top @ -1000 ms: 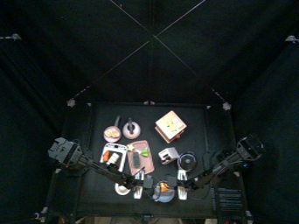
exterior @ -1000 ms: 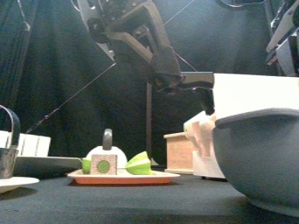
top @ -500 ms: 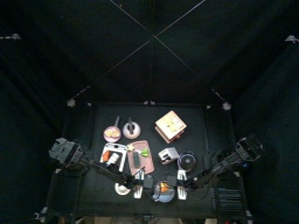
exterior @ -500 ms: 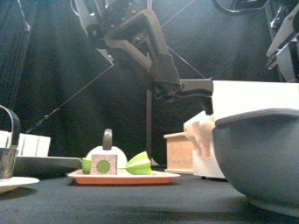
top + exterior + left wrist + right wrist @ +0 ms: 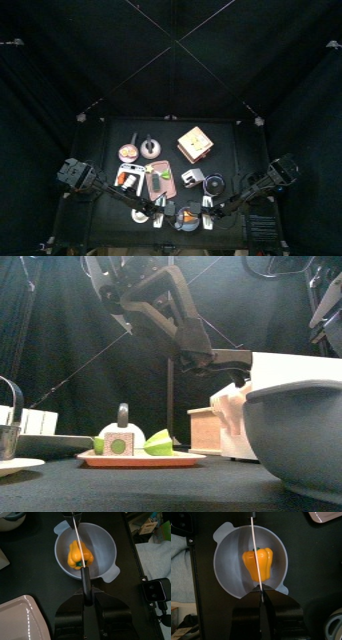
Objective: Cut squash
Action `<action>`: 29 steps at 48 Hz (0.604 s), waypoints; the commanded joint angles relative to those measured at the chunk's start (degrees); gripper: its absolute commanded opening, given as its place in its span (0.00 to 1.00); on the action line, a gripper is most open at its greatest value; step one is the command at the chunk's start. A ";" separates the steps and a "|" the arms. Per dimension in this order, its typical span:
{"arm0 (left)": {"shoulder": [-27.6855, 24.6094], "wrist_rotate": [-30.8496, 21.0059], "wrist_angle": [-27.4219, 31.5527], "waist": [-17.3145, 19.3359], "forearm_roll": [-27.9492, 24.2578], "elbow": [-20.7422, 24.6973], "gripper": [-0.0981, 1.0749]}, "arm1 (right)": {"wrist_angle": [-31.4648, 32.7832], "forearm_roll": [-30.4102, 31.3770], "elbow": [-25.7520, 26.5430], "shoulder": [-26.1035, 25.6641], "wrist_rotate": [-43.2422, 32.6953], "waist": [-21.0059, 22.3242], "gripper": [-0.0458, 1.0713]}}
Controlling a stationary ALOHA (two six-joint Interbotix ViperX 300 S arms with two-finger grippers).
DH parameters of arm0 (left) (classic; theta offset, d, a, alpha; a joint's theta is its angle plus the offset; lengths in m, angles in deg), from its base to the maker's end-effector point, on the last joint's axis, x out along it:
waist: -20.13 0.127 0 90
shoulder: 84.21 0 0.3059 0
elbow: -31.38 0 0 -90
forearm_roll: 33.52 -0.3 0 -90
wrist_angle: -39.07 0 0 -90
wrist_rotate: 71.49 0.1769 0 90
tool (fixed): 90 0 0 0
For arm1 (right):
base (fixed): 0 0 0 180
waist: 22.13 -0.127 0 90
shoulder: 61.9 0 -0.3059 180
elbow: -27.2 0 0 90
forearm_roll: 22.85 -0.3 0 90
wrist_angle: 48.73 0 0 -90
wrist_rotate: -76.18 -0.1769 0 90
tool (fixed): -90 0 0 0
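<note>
Orange squash [image 5: 258, 563], one, in one grey bowl [image 5: 230, 579]; two tools [image 5: 85, 603] [image 5: 261, 598], both seemingly clamping the same knife [image 5: 79, 547] [image 5: 252, 547].

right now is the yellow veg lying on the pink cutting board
No, the yellow vegetable lies inside the pale bowl, with the pink cutting board off to the side.

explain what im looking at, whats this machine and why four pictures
It's a robot with two black arms at a small black table. One picture looks straight down, one looks level from the table's front edge, and two come from wrist cameras. Both wrist pictures show a pale bowl holding an orange vegetable. The left tool grips a black-handled knife; the right tool grips its thin blade. A pink board lies on the table too.
</note>
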 commanded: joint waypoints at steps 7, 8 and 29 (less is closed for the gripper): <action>0.35 0.09 -1.85 0.62 0.44 1.05 0.44 | -1.85 -0.09 0.79 0.00 -0.26 1.14 0.34; 0.26 0.09 -1.85 0.62 0.44 1.05 0.44 | -1.93 -0.09 0.88 0.18 -0.26 1.14 0.34; -1.41 -0.18 -2.99 0.62 0.62 0.79 0.44 | -2.81 -0.88 0.70 1.85 -0.26 1.05 0.34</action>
